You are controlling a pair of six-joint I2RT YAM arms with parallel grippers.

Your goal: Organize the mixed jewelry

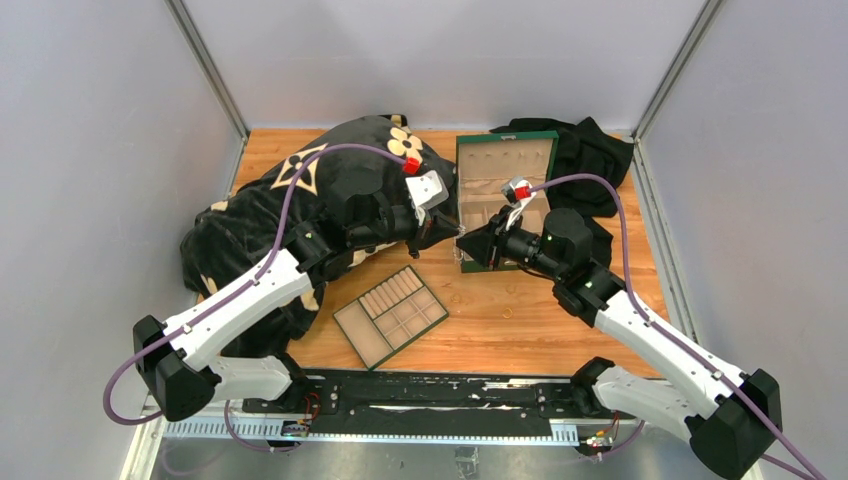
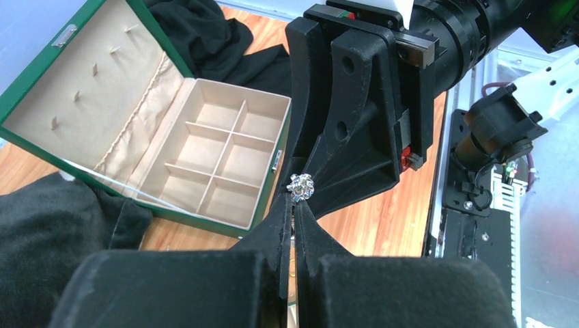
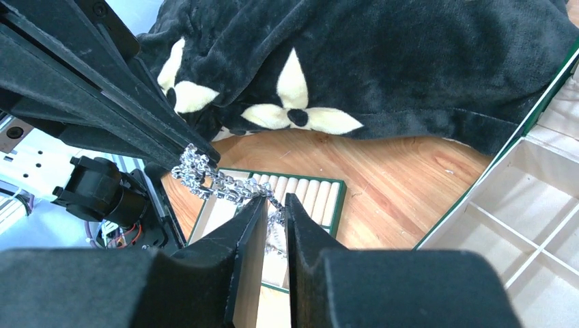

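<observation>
My left gripper (image 2: 295, 199) is shut on a silvery sparkly cluster (image 2: 301, 186) pinched at its fingertips. In the right wrist view that piece shows as a sparkly chain (image 3: 218, 179). It runs from the left gripper's fingers (image 3: 136, 116) down into the narrow gap of my right gripper (image 3: 275, 199), whose jaws stand slightly apart around it. Both grippers meet tip to tip above the wood, left gripper (image 1: 452, 228) and right gripper (image 1: 463, 243), by the green box (image 1: 505, 160). A tiny ring-like piece (image 1: 508, 311) lies on the table.
The open green box (image 2: 198, 215) has beige compartments with nothing in them. A flat green tray (image 1: 352, 343) lies nearer the arms and shows under the chain as the tray (image 3: 339, 205). A black velvet bag with beige flowers (image 1: 300, 200) lies left. Black cloth (image 1: 590, 150) lies to the right of the box.
</observation>
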